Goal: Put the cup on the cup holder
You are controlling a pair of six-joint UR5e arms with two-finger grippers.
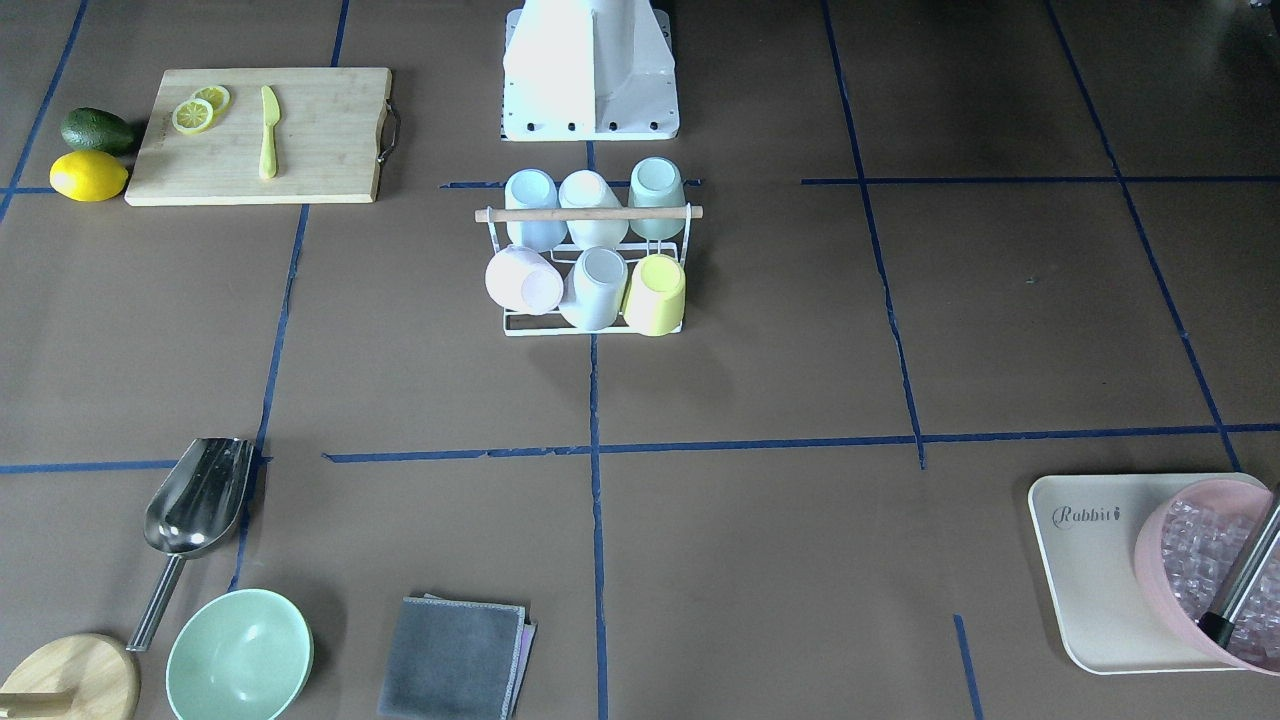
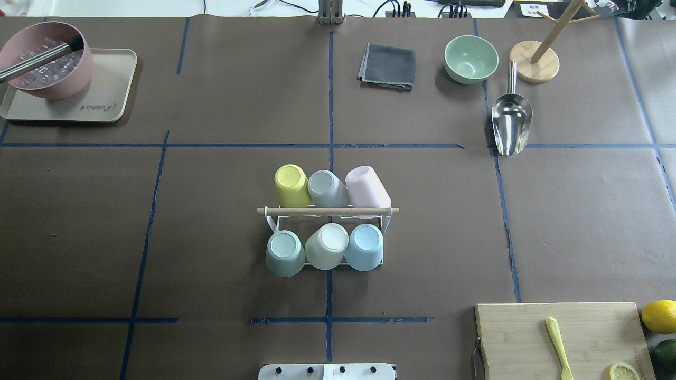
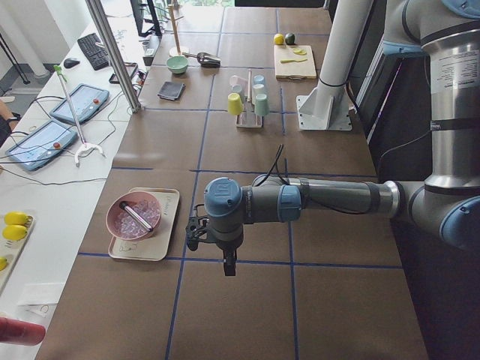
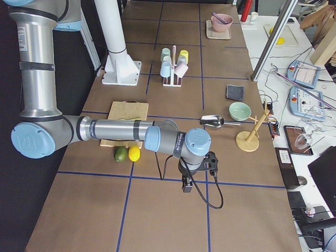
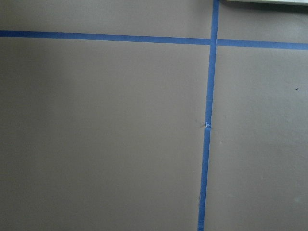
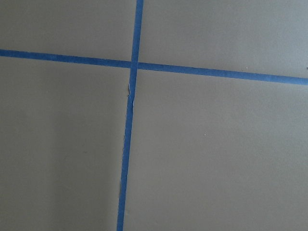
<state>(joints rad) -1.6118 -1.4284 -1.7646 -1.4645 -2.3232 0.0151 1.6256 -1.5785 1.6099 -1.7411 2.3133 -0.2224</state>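
The white wire cup holder (image 2: 327, 211) with its wooden rod stands at the table's middle, also in the front view (image 1: 588, 213). Several cups sit upside down on its prongs: yellow (image 2: 291, 185), grey (image 2: 326, 188), pink (image 2: 367, 186), green (image 2: 285, 253), cream (image 2: 327, 245) and blue (image 2: 366, 246). My left gripper (image 3: 226, 265) shows only in the left side view, far off beside the tray; I cannot tell if it is open. My right gripper (image 4: 186, 185) shows only in the right side view, beyond the lemon; I cannot tell its state. Both wrist views show only brown paper and blue tape, save for the tray's edge in the left one.
A beige tray (image 2: 105, 100) holds a pink bowl of ice (image 2: 45, 66). A grey cloth (image 2: 388, 66), green bowl (image 2: 470, 58), metal scoop (image 2: 510, 124) and wooden stand (image 2: 534, 60) lie at the far side. A cutting board (image 2: 528, 338) with a yellow knife (image 2: 559, 351), lemon (image 2: 659, 315) and avocado (image 2: 666, 353) are near right.
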